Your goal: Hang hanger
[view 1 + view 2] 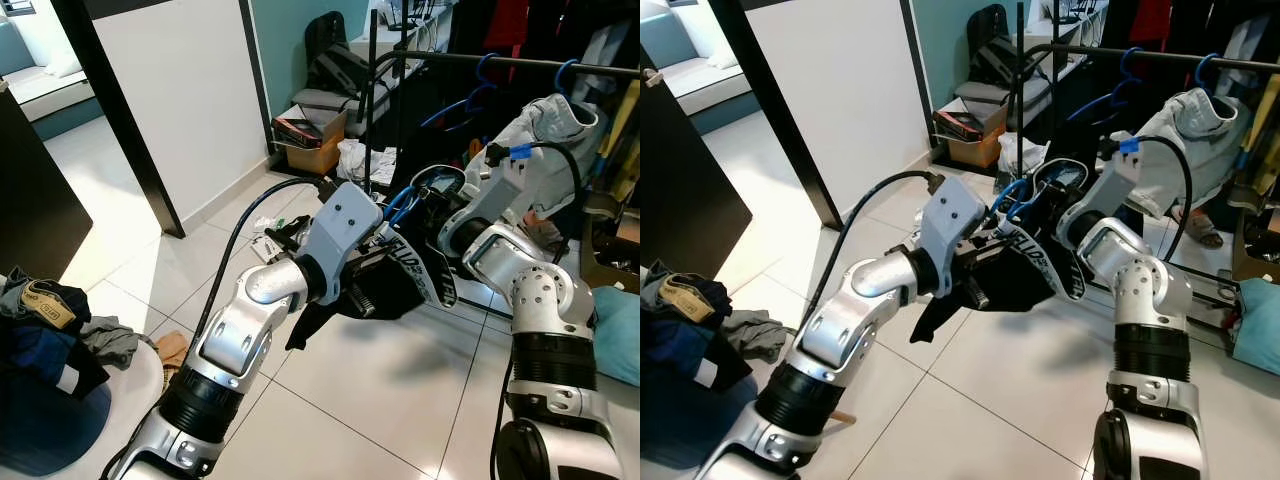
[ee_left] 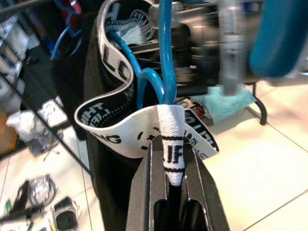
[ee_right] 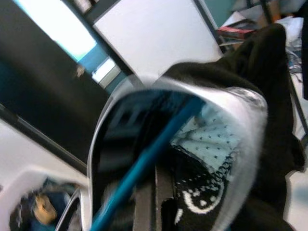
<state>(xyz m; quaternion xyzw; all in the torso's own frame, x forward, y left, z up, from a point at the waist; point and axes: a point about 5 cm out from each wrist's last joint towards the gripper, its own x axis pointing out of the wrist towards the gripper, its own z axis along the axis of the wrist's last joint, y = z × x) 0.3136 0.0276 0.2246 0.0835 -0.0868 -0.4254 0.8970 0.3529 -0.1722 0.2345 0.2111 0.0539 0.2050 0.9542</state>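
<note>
Far left, a clothes pile (image 1: 50, 330) lies on a white seat, beside a dark open door. The left arm reaches forward and up over the tiled floor (image 1: 380, 400), elbow bent, wrist turned inward. Its left tool (image 2: 169, 185) is closed narrow on the white lettered waistband (image 2: 172, 144) of a black garment (image 1: 385, 290); the left wrist view shows this pinch plainly, the band running between the two fingers (image 2: 142, 192), whereas the eye views hide it behind the wrist housing. The blue hanger (image 2: 166, 53) rises just above the pinch, its hook curling inside the waistband loop. In the eye views the hanger (image 1: 400, 205) sits mid-air between the two arms, threaded through the garment, well short of the rail (image 1: 520, 62).

Centre, a cardboard box (image 1: 310, 140) and a backpack (image 1: 335, 60) stand against the wall behind.

Right, the right arm rises from the lower edge, elbow bent, forearm angled up and inward to the garment. The right tool (image 3: 154, 192) lies under the waistband with the hanger bar crossing it; the right wrist view is blurred and the fabric covers the fingers, so whether it grips cannot be told. Behind it a pair of grey-white shorts (image 1: 550, 140) hangs on the rail among further blue hangers (image 1: 480, 80)
</note>
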